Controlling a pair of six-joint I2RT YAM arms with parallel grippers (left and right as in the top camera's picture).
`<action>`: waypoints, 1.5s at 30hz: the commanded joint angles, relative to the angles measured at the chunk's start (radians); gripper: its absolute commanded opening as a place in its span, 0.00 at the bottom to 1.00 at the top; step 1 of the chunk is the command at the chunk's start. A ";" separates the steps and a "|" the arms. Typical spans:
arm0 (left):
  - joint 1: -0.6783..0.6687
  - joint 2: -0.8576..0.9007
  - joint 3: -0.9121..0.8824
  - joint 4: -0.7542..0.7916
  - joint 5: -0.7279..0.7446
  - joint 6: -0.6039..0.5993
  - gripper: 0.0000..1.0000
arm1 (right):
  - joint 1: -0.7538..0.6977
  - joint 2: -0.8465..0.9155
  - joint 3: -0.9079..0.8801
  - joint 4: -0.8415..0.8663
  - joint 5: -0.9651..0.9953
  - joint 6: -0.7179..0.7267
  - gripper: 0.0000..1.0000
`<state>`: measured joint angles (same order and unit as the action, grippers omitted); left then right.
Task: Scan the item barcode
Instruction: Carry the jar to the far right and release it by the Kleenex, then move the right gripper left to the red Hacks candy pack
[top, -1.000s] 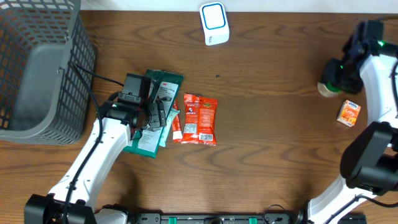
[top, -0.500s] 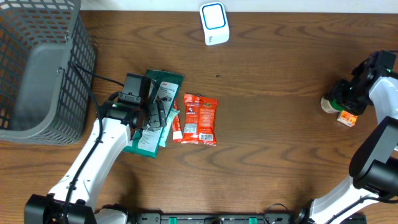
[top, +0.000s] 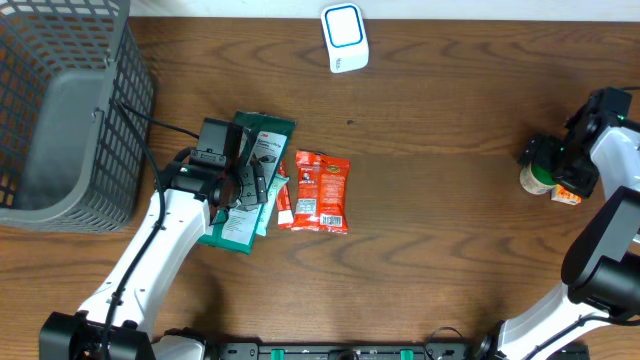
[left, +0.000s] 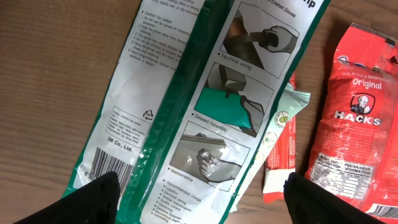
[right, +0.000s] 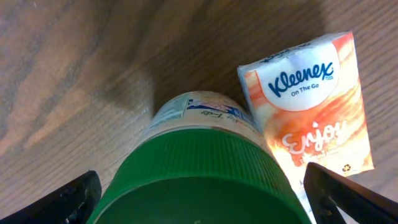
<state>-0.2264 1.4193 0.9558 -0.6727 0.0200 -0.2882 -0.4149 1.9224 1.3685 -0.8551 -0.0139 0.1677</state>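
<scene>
Jar (right: 199, 168) body mostly hidden under its green lid. Right tool (right: 202, 199) released, straddling it. Left tool (left: 205, 199) spread over glove packet (left: 205, 93). Jar sits at 3 o'clock on bench (top: 430, 220), just beside tissue pack (right: 311, 99); a second ago it was further toward 12.

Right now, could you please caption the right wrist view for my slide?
Open right fingers flank a green-lidded jar standing beside a Kleenex tissue pack on the wooden table.

Open tabletop (top: 450, 220) between red packets (top: 322, 192) and green-capped jar (top: 533, 181); basket (top: 60, 120) along left edge.
</scene>
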 joint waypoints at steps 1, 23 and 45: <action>0.001 0.002 -0.002 -0.001 -0.005 0.002 0.85 | -0.004 -0.012 0.122 -0.080 -0.025 -0.005 0.99; 0.001 0.002 -0.002 -0.001 -0.005 0.002 0.85 | 0.187 -0.013 0.282 -0.310 -0.076 -0.008 0.01; 0.000 0.002 -0.002 0.000 -0.005 0.002 0.85 | 0.129 -0.013 -0.010 0.000 0.157 -0.008 0.17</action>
<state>-0.2264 1.4193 0.9558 -0.6727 0.0200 -0.2882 -0.2832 1.9175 1.3640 -0.8562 0.1509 0.1627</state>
